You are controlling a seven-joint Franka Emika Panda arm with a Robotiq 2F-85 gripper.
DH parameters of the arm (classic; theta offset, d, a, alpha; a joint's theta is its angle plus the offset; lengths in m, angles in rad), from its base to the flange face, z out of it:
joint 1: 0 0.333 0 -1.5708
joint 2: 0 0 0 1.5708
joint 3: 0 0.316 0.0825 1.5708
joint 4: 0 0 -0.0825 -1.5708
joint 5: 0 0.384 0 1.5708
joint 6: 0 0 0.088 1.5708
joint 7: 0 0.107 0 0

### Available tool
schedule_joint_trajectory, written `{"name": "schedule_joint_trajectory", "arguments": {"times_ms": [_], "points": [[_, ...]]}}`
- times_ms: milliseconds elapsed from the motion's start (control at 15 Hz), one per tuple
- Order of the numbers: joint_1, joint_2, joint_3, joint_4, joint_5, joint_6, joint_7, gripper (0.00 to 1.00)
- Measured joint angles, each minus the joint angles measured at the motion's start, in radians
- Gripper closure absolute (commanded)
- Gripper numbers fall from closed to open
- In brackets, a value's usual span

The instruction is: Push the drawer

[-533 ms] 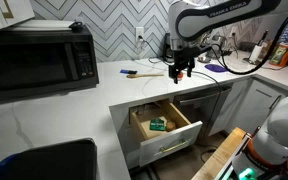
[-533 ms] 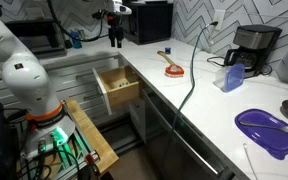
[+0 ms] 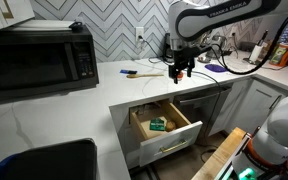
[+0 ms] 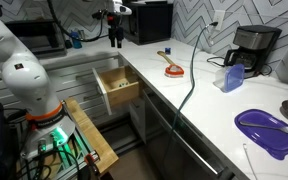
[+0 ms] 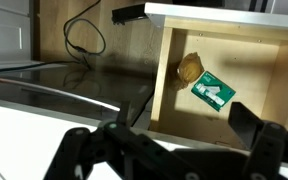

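gripper hangs off the arm over the white counter, pointing down, up above the back of the drawer, not touching it. in the wrist view the gripper has both fingers spread wide, nothing between them, holding nothing.

drawer is pulled out of the cabinet run below the counter edge, clearly open in both exterior views. pale flat front faces out, light wood box behind it. wrist view looks straight down into the drawer: a green item lies on the floor of the box, with a small brownish round thing touching or just beside it, can't tell which.

other stuff: black microwave on the counter, well apart from the arm. in an exterior view a coffee maker against the herringbone tiles, a blue object just in front of it, an orange-headed utensil on the counter, and a purple plate near the close end.
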Motion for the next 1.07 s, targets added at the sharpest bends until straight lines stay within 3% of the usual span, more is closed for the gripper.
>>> {"name": "schedule_joint_trajectory", "arguments": {"times_ms": [400, 467, 600, 867, 1067], "points": [[0.077, -0.002, 0.003, -0.087, 0.105, -0.023, -0.033, 0.02], [0.096, -0.004, 0.006, -0.116, 0.135, -0.024, -0.035, 0.26], [0.133, -0.011, 0.015, -0.176, 0.205, -0.024, -0.044, 0.27], [0.203, -0.028, 0.045, -0.276, 0.354, -0.005, -0.051, 0.59], [0.238, -0.032, 0.080, -0.337, 0.446, 0.073, -0.038, 0.82]]}}
